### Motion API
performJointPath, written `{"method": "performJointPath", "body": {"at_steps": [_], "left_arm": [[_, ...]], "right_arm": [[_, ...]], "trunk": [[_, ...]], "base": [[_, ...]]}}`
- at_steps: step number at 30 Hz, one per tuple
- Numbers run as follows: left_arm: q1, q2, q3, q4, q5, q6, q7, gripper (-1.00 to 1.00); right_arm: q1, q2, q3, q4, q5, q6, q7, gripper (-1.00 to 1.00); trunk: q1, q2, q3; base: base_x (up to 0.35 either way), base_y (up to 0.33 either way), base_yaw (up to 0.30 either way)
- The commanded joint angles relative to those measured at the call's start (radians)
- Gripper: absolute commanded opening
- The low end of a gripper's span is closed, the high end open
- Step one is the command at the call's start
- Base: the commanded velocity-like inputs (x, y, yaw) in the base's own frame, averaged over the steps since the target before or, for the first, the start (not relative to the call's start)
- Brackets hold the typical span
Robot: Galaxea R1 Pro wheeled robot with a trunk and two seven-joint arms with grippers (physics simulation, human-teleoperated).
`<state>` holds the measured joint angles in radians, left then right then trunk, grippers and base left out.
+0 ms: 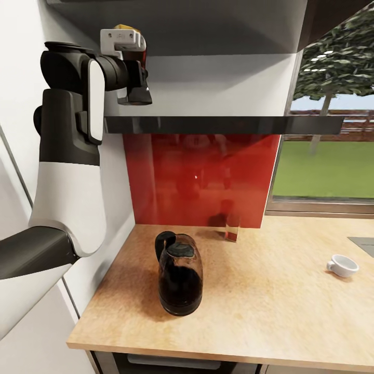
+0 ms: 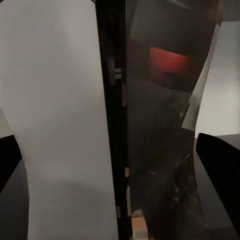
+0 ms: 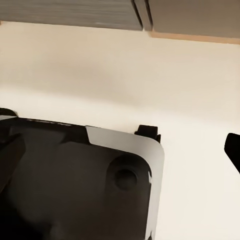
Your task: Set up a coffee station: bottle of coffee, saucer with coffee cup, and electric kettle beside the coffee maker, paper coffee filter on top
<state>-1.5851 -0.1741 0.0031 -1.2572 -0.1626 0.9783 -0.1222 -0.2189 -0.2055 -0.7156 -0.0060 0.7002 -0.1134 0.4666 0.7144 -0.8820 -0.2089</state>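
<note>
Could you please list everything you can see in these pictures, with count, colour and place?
Kettle: one, clear glass with black lid and handle, dark contents, on the left part of the countertop.
Cup: one, white, on the countertop at the right.
Countertop: one, light wood grain, along the bottom.
Shelf: one, glossy dark grey, on the wall above the red panel.
Red panel: one, glossy, on the wall behind the countertop.
Bottle: one, dark with a yellow cap, above the shelf at the left gripper.
Window: one, at the right, showing grass and a tree.
Left gripper: one, black, raised at the shelf around the bottle.
</note>
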Motion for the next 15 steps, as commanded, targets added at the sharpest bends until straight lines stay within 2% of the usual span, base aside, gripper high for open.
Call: {"method": "performJointPath", "body": {"at_steps": [1,15], "left_arm": [[-0.001,0.0,0.0,-0.001,-0.011,0.003,-0.01,-1.0],[-0.001,0.0,-0.002,0.001,-0.011,0.003,-0.01,-1.0]], "right_arm": [[-0.001,0.0,-0.008,0.0,0.011,-0.003,0.003,1.0],[-0.001,0.001,-0.008,0.0,0.01,-0.003,0.003,1.0]], "trunk": [[0.0,-0.001,-0.001],[0.0,-0.001,-0.001]], "base": [[0.0,0.0,0.0],[0.0,0.0,0.0]]}}
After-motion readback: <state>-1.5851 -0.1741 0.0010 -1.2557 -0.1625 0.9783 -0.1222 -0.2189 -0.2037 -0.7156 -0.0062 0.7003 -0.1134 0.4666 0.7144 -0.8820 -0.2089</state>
